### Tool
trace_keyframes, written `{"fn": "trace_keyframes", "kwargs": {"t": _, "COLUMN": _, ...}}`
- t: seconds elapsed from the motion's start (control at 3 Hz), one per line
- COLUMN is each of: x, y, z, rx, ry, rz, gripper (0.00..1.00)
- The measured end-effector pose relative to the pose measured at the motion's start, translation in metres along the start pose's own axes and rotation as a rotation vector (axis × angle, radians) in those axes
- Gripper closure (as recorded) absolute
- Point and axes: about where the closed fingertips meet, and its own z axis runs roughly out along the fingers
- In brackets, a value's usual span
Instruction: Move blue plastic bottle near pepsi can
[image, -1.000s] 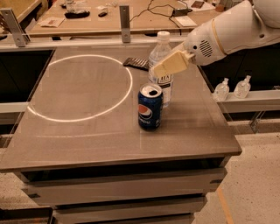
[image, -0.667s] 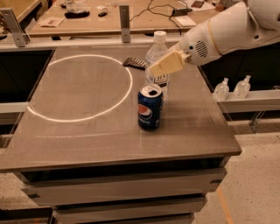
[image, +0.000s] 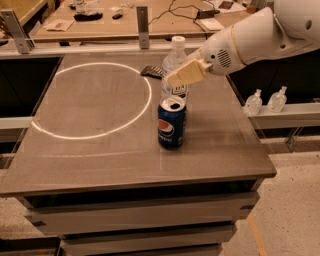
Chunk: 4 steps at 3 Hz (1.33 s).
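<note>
The blue plastic bottle (image: 173, 62), clear with a white cap and a white label, stands upright just behind the pepsi can (image: 171, 122), which hides its base. The can is blue with the round logo and an opened silver top, and sits on the grey table (image: 100, 155) right of the middle. My gripper (image: 184, 75) reaches in from the upper right on the white arm (image: 250, 40). It is shut on the bottle at mid-height. One tan finger (image: 186, 74) lies across the bottle's front; the other is hidden behind it.
A white ring (image: 90, 100) is marked on the table's left half. A small dark object (image: 151, 71) lies behind the bottle. Two small clear pump bottles (image: 265, 101) stand on a ledge to the right. A cluttered desk (image: 100, 20) runs along the back.
The gripper and the bottle have moved together a little to the left, so the bottle now stands directly behind the can. The can has not moved.
</note>
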Motion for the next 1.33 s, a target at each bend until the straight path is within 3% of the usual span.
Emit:
{"fn": "trace_keyframes", "kwargs": {"t": 0.33, "x": 0.000, "y": 0.000, "z": 0.008, "rx": -0.010, "ry": -0.004, "rz": -0.020, "gripper": 1.00}}
{"fn": "trace_keyframes", "kwargs": {"t": 0.67, "x": -0.002, "y": -0.005, "z": 0.013, "rx": -0.002, "ry": -0.006, "rz": -0.025, "gripper": 0.82}}
{"fn": "trace_keyframes", "kwargs": {"t": 1.33, "x": -0.011, "y": -0.018, "z": 0.012, "rx": 0.022, "ry": -0.003, "rz": -0.038, "gripper": 0.36}}
